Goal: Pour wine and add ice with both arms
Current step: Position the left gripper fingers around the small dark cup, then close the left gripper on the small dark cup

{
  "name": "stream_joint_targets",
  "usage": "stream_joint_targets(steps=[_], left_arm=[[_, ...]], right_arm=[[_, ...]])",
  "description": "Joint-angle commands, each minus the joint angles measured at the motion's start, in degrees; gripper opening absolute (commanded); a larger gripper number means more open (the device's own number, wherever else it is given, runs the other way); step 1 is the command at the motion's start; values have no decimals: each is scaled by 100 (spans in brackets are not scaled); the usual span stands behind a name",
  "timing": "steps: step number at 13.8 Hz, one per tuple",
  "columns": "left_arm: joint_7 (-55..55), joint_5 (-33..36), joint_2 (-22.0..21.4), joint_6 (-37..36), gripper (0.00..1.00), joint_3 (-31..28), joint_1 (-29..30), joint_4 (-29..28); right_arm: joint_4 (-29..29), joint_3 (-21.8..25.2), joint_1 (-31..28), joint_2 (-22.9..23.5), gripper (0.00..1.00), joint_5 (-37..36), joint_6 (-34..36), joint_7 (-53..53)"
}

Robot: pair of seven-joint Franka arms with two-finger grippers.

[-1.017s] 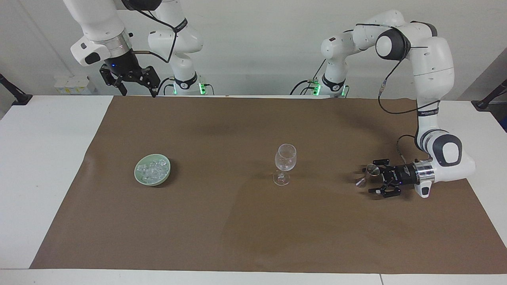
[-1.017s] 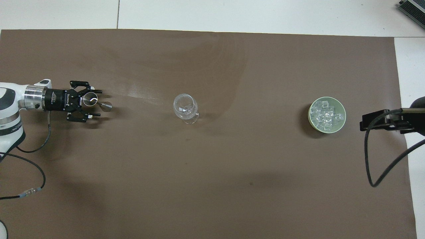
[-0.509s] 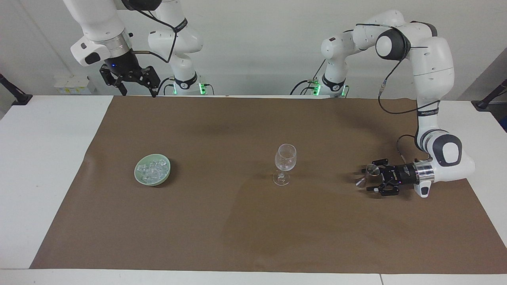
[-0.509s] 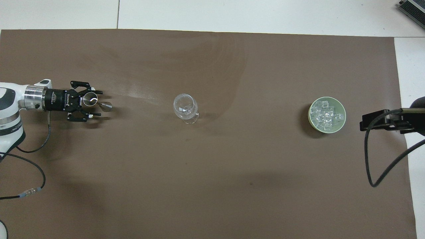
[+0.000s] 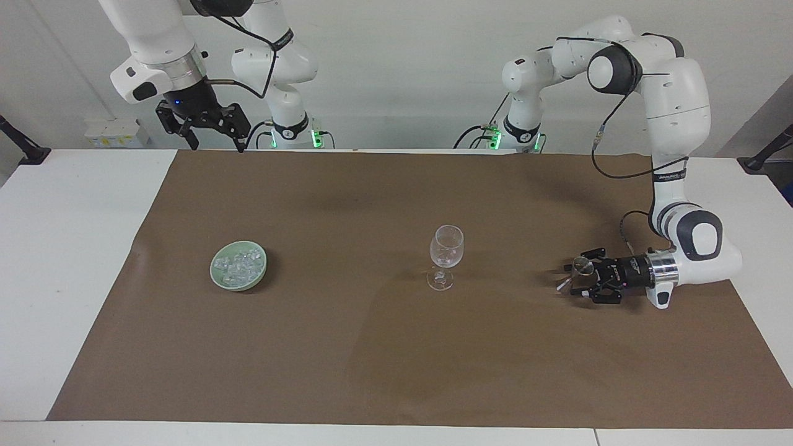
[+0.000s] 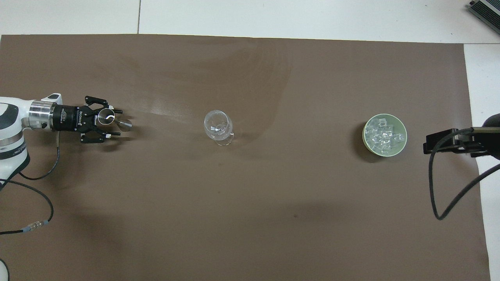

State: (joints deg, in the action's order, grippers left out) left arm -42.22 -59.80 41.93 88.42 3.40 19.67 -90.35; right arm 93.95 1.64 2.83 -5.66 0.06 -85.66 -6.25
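From my station I can make out white lettering on the black body of the left gripper (image 6: 110, 124) in the overhead view (it looks like a brand name), but I cannot read the letters. A dark band on the left arm (image 5: 670, 176) carries small print, also illegible.

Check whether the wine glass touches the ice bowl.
Apart. The overhead view shows the wine glass and the green ice bowl separated by bare brown mat.

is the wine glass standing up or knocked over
Upright: the wine glass stands on its foot on the brown mat, bowl above the stem.
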Motion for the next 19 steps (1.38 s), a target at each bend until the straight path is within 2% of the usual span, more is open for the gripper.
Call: stream_joint_targets(steps=[1,12,19], left_arm=[[126,-119,8,-124,61,-67,-7,-44],[144,-146,8,-194,54,-59,28,-35],[188,-146,8,-238,45,-59,46,-35]], right_arm=[[98,21,-2,-93,100,100,14,124],[98,21,-2,-93,100,100,14,124],[98,21,-2,-93,100,100,14,124]])
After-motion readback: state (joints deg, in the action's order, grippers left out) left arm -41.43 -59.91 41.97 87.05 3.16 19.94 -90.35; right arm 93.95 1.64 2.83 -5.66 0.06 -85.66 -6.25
